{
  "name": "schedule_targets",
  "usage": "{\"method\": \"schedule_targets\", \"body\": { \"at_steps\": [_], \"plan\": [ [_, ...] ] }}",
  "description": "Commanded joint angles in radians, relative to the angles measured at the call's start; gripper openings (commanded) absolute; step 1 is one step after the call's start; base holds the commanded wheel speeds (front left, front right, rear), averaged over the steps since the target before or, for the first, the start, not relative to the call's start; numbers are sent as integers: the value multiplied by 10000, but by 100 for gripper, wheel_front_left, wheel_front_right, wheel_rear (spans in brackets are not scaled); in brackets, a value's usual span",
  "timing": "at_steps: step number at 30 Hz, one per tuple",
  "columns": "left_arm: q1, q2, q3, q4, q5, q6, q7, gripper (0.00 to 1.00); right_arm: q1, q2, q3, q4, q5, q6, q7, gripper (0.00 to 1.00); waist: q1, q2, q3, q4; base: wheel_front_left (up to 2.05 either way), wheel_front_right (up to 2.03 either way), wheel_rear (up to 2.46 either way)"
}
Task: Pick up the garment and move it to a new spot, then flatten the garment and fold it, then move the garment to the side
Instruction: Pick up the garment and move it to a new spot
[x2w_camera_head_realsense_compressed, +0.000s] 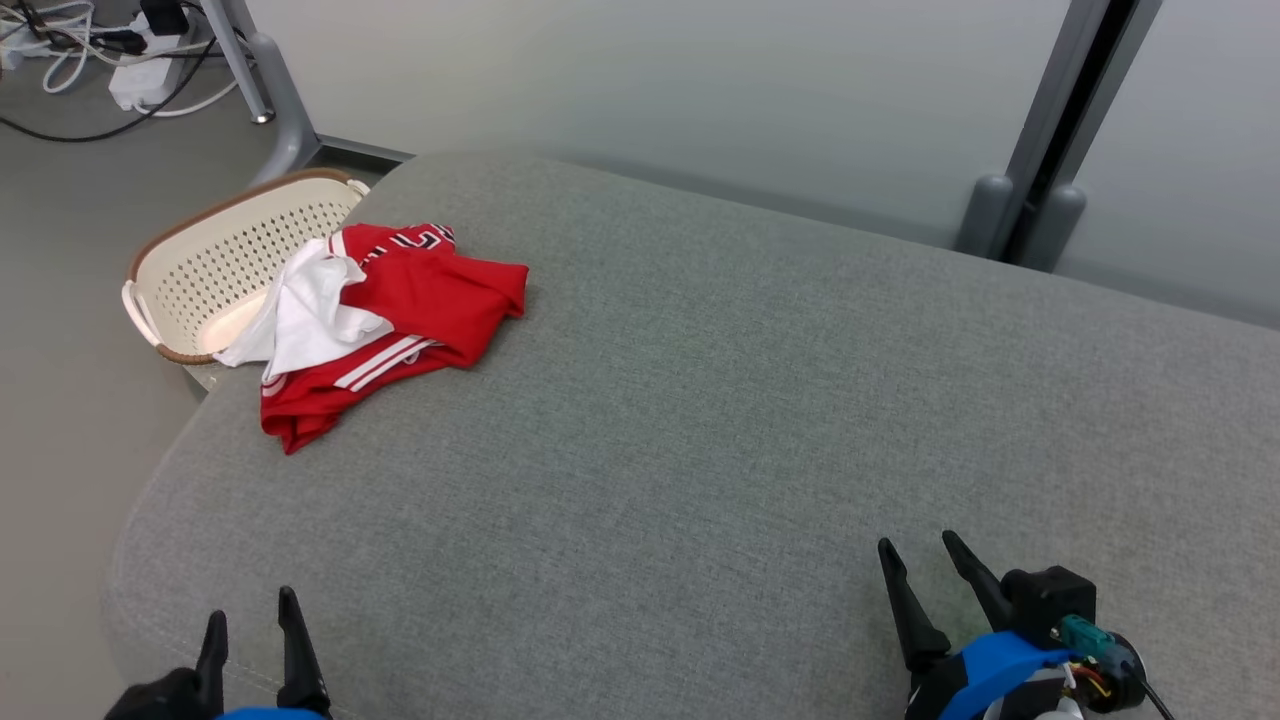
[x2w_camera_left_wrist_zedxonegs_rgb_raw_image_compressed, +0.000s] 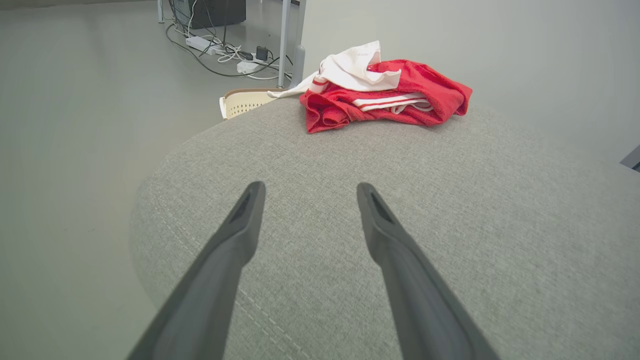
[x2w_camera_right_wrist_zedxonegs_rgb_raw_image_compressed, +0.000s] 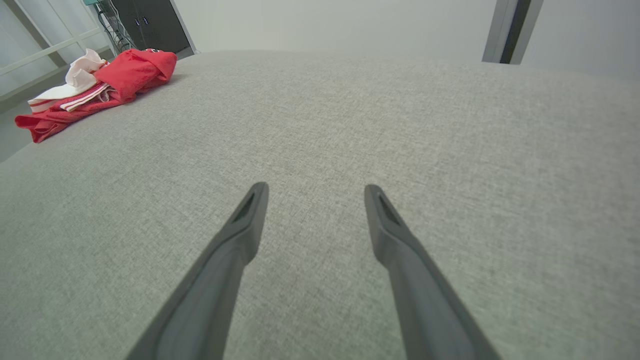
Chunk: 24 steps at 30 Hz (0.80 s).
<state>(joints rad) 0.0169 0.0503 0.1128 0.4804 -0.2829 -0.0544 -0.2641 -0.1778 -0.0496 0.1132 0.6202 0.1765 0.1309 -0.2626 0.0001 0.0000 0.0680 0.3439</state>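
Both empty, left jaws spread; right jaws spread, fingers (x2w_camera_head_realsense_compressed: 903, 605) forward

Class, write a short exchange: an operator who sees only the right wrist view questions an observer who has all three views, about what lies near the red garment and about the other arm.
Operator: I see the garment at the far left of the cushion. What is past that edge?
Observer: A cream basket stands on the floor right beside it.
Operator: And the other arm?
Observer: The left gripper is open and holds nothing. It points toward the garment from the cushion's near edge.
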Motion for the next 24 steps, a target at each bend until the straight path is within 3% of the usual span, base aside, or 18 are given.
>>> {"method": "schedule_targets", "body": {
  "at_steps": [1, 5, 7, 8, 18, 24],
  "plan": [
    [-323, 8, 125, -58, -5, -100, -5, 100, -208, -28, -10, -62, -52, -3, -29, 100, -1, 0, 104, -8, 0, 0, 0],
    [-965, 143, 638, 26, 3, -457, -5, 100, -380, -26, -25, -186, -191, -3, -29, 100, -1, 0, 535, -186, 0, 0, 0],
    [-1822, 590, 1036, 210, -143, -682, -3, 100, -581, -26, -58, -394, -321, -3, -29, 100, -1, 0, 1012, -394, 0, 0, 0],
    [-2634, 1113, 1075, 509, -168, -738, -5, 100, -776, -28, 29, -575, -400, -3, -29, 100, -1, 0, 1424, -572, 0, 0, 0],
    [-5459, 2864, -305, 2289, -1319, -765, 407, 100, -1488, -34, 238, -1104, -565, -3, -14, 100, -1, 0, 2709, -1179, 0, 0, 0],
    [-6572, 3611, -1016, 3220, -2125, -764, 903, 100, -1841, -67, 260, -1338, -626, -3, -3, 100, -1, 0, 3450, -1606, 0, 0, 0]
  ]
}}
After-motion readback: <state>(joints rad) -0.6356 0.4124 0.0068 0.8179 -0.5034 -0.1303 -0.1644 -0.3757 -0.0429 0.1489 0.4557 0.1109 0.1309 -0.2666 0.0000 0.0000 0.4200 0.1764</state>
